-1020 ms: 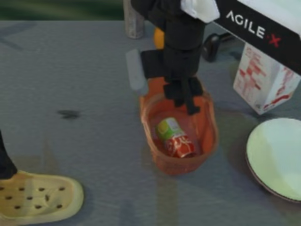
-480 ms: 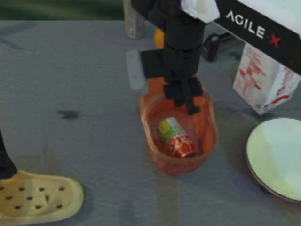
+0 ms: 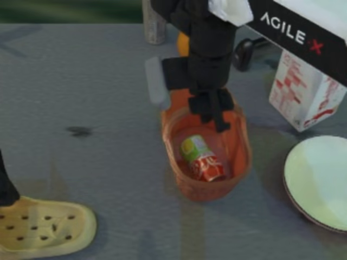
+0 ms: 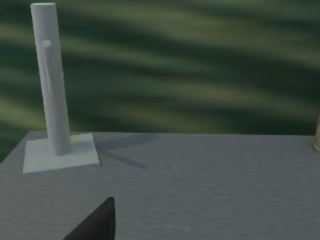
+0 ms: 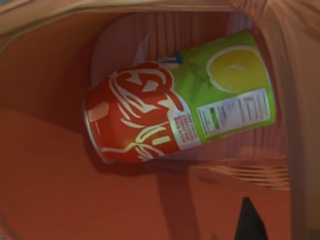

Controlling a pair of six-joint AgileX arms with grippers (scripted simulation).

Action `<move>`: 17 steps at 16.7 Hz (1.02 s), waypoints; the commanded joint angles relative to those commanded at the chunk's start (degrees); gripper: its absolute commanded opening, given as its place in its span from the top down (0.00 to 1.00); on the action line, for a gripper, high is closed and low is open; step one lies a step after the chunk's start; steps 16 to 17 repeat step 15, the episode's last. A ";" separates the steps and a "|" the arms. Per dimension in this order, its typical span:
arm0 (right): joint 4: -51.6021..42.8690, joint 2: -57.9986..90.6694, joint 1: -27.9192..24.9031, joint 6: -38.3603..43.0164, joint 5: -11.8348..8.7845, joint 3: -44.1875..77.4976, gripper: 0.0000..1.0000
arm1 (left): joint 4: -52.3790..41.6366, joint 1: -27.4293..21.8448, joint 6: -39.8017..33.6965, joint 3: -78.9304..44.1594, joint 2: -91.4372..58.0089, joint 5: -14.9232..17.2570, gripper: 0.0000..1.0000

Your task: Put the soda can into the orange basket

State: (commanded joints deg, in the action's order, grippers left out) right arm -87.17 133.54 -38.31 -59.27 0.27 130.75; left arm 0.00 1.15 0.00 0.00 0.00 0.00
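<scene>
A pale yellow perforated shoe (image 3: 43,227) lies at the near left corner of the grey table (image 3: 97,97), beside the spot where my left arm sits parked at the left edge; its gripper is out of sight in the top view, and its wrist view shows only one dark finger tip (image 4: 97,225), so I cannot tell how its fingers stand. At the near right lies a pale green plate (image 3: 317,181).

Around the middle of the table sits the orange basket (image 3: 238,162). The soda can (image 3: 201,158) lies on its side on the basket floor, green end pointing away, red end nearer. My right wrist view looks straight down at it (image 5: 180,110) against the ribbed orange wall (image 5: 45,90).

My right gripper (image 3: 212,114) hangs above the far end of the basket, its fingers parted and holding nothing, clear of the can.

Farther back, a white carton with red print (image 3: 303,92) stands at the right, and a grey post (image 3: 154,24) stands at the far edge.
</scene>
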 joint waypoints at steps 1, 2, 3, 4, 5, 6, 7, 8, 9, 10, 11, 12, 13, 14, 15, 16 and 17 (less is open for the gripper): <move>0.00 0.00 0.00 0.00 0.00 0.00 1.00 | 0.00 0.00 0.00 0.00 0.00 0.00 0.00; 0.00 0.00 0.00 0.00 0.00 0.00 1.00 | 0.00 0.00 0.00 0.00 0.00 0.00 0.00; 0.00 0.00 0.00 0.00 0.00 0.00 1.00 | 0.00 0.00 0.00 0.00 0.00 0.00 0.00; 0.00 0.00 0.00 0.00 0.00 0.00 1.00 | 0.00 0.00 0.00 0.00 0.00 0.00 0.00; 0.00 0.04 0.10 0.02 0.02 0.05 1.00 | 0.00 0.00 0.00 0.00 0.00 0.00 0.00; -0.19 0.11 0.09 -0.05 0.02 0.24 1.00 | 0.00 0.00 0.00 0.00 0.00 0.00 0.00; -0.98 0.30 0.16 -0.23 0.03 1.04 1.00 | 0.00 0.00 0.00 0.00 0.00 0.00 0.00; -2.37 0.55 0.38 -0.40 0.05 2.45 1.00 | 0.00 0.00 0.00 0.00 0.00 0.00 0.00; -4.24 0.80 0.64 -0.62 0.06 4.47 1.00 | 0.00 0.00 0.00 0.00 0.00 0.00 0.00; -6.33 1.04 0.84 -0.96 0.06 7.04 1.00 | 0.00 0.00 0.00 0.00 0.00 0.00 0.00; -8.42 1.23 1.00 -1.34 0.05 9.64 1.00 | 0.00 0.00 0.00 0.00 0.00 0.00 0.00; -10.36 1.37 1.18 -1.67 0.04 11.74 1.00 | 0.00 0.00 0.00 0.00 0.00 0.00 0.00; -11.82 1.45 1.38 -1.91 0.04 13.23 1.00 | 0.00 0.00 0.00 0.00 0.00 0.00 0.00; -12.68 1.45 1.54 -2.02 0.03 14.11 1.00 | 0.00 0.00 0.00 0.00 0.00 0.00 0.00; -12.94 1.43 1.60 -2.04 0.03 14.38 1.00 | 0.00 0.00 0.00 0.00 0.00 0.00 0.00; -12.94 1.43 1.60 -2.04 0.03 14.38 1.00 | 0.00 0.00 0.00 0.00 0.00 0.00 0.00; -12.94 1.43 1.60 -2.04 0.03 14.38 1.00 | 0.00 0.00 0.00 0.00 0.00 0.00 0.00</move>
